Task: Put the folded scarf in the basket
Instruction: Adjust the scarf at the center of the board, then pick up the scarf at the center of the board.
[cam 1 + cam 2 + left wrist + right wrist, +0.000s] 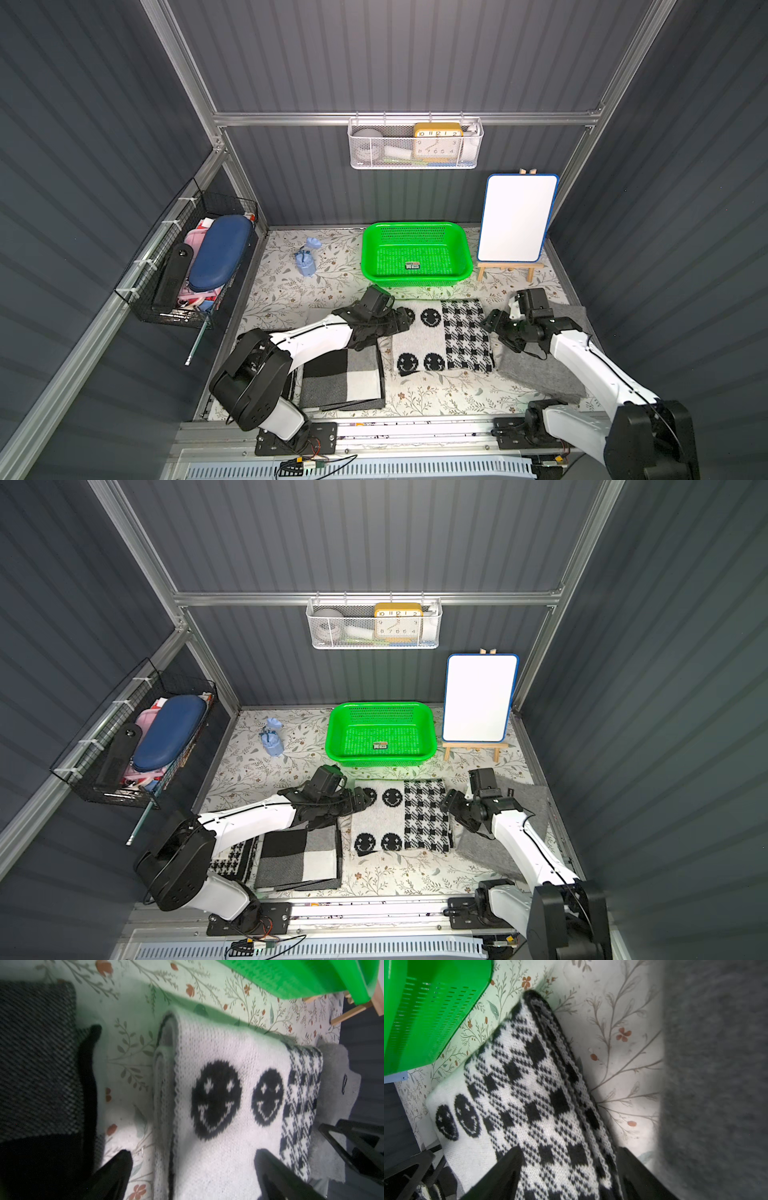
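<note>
The folded white knit scarf (440,336), patterned with black smiley faces and a black-and-white check panel, lies flat on the table just in front of the bright green perforated plastic basket (411,281), not yet lifted. The left gripper (401,322) sits at the scarf's smiley-face edge and the right gripper (492,322) at its check edge. In the wrist views each pincer stands wide, one finger over the knit and one over the cloth beside it, holding nothing.

The step in hand looks like the two-handed grasp. The next move likely calls for both pincers to close on the stacked layers together, then lift evenly so the fold keeps its shape over the basket's rim.

The basket holds only a small label. The surface is a pale floral tablecloth (436,390), with a grey felt sheet (536,370) under the right arm and a folded black, white and grey check cloth (340,378) under the left. Dark ribbed walls enclose the space.
</note>
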Robot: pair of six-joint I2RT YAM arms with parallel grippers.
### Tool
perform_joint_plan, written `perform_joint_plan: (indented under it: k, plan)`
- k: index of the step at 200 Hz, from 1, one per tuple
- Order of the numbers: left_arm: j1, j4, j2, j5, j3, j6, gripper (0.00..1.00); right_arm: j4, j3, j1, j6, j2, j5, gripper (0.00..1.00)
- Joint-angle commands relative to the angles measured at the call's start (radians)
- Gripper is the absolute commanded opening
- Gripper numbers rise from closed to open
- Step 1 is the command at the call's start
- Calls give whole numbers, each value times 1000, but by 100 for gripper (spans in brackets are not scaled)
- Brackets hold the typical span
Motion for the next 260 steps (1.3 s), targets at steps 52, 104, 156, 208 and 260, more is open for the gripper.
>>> perform_joint_plan:
  k: [52,104,156,208,260]
  plan:
    - [-67,42,61,44,-15,-30,91,60,18,-5,-47,142,-94,76]
    - [-82,46,95,0,-31,-87,87,47,2,-4,-69,164,-68,76]
    - [-88,47,117,-10,-31,-103,84,59,-11,5,-64,182,-20,79]
    - [-91,87,138,4,-41,-110,75,97,-7,68,-42,247,-26,75]
    - [-93,108,157,36,-22,-108,34,108,-3,114,-12,247,-38,45]
